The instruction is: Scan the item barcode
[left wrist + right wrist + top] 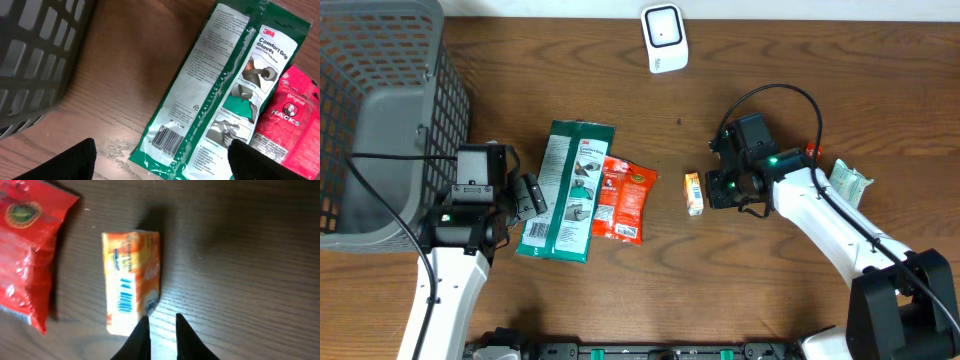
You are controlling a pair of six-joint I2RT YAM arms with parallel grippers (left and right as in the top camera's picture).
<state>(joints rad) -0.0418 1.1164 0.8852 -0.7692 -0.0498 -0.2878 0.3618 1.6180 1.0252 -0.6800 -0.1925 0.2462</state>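
Two grippers over dark wood table [770, 100] — left gripper [532, 195] wide, right gripper [161, 325] narrow.

The left gripper [160, 147] stands wide open, its two dark fingers far apart with nothing gripped between them. The right gripper [160, 330] has its fingers drawn nearly together, with only a slim gap between them, and its white arm [830, 225] stretches out behind it.

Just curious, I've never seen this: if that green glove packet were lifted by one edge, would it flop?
Probably: the green glove packet is a thin, flat plastic bag with wrinkled film, so it should sag. Its glossy surface may be slippery to pinch. Lying flat on the table, it would likely slide, not roll, if pushed.
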